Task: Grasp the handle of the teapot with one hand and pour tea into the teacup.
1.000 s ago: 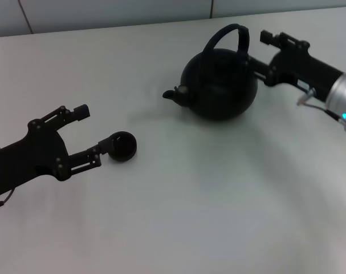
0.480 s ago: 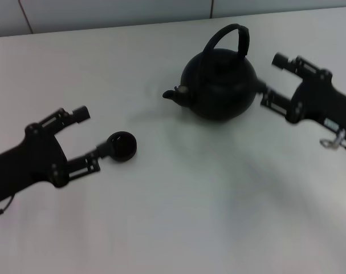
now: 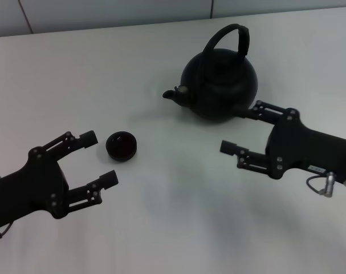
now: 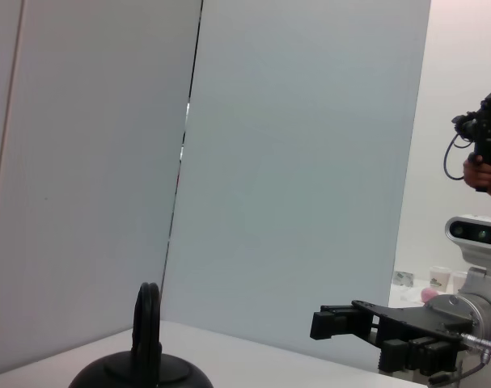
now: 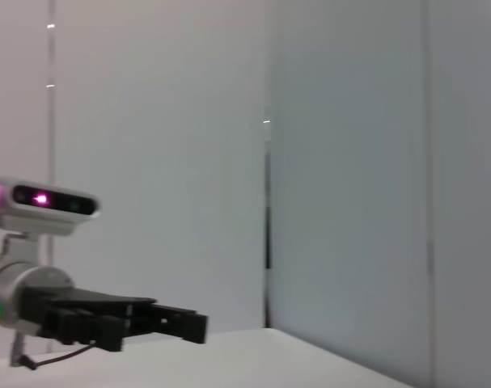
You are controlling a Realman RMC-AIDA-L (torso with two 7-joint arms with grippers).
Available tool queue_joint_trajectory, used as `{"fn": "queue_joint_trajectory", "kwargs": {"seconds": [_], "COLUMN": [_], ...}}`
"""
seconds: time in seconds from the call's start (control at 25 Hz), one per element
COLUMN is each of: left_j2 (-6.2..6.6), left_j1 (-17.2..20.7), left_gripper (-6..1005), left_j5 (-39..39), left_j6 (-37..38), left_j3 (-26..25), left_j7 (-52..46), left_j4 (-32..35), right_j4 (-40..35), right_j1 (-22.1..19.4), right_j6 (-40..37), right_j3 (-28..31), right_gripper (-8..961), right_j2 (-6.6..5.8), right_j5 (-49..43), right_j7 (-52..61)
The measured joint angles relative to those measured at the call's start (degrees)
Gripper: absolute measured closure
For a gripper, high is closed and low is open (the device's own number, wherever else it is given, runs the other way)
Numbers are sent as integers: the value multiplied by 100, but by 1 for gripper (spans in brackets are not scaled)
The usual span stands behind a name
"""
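The matte-black teapot [image 3: 221,85] stands upright at the back centre-right, spout to the left, its arched handle [image 3: 234,35] free of any grip. My right gripper [image 3: 241,127] is open just in front of and right of the pot, its far finger well above the table. The small dark teacup [image 3: 121,145] sits alone left of centre. My left gripper [image 3: 99,158] is open, a little nearer than the cup and apart from it. In the left wrist view, the handle [image 4: 148,319] rises edge-on above the teapot [image 4: 140,377], with the right gripper [image 4: 324,322] beyond.
Everything rests on a white table [image 3: 178,228] whose back edge meets a pale tiled wall [image 3: 104,11]. The right wrist view shows the left gripper [image 5: 190,323] low against plain wall panels. A person's hand holding a device [image 4: 481,153] shows far off.
My right gripper has drawn away from the teapot's far right side and come round to its front right. My left gripper has backed off from the teacup, which stayed put.
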Motion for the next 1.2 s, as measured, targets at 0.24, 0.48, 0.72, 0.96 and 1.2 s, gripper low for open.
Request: {"fn": "queue_joint_trajectory", "kwargs": {"seconds": [0.24, 0.48, 0.72, 0.96, 1.2], "left_j2": [4, 6, 8, 3, -7], "left_j1": [61, 58, 20, 13, 8], "left_gripper": [135, 135, 136, 135, 136], "left_j5": [2, 2, 2, 2, 2], "left_j6": [4, -27, -131, -193, -206], "left_j3": [6, 6, 6, 6, 6], "left_j7": [2, 4, 9, 22, 27], "left_j4": [0, -1, -3, -2, -15], "right_j4": [105, 245, 274, 343, 348], "right_j1": [211, 411, 488, 575, 604], "right_j6": [17, 95, 241, 338, 360], "right_j3": [-4, -29, -155, -155, -153], "right_gripper": [258, 258, 259, 258, 259], "right_j2": [13, 24, 46, 50, 46], "right_j5": [-119, -175, -187, -188, -182], "right_j7": [137, 104, 24, 19, -146]}}
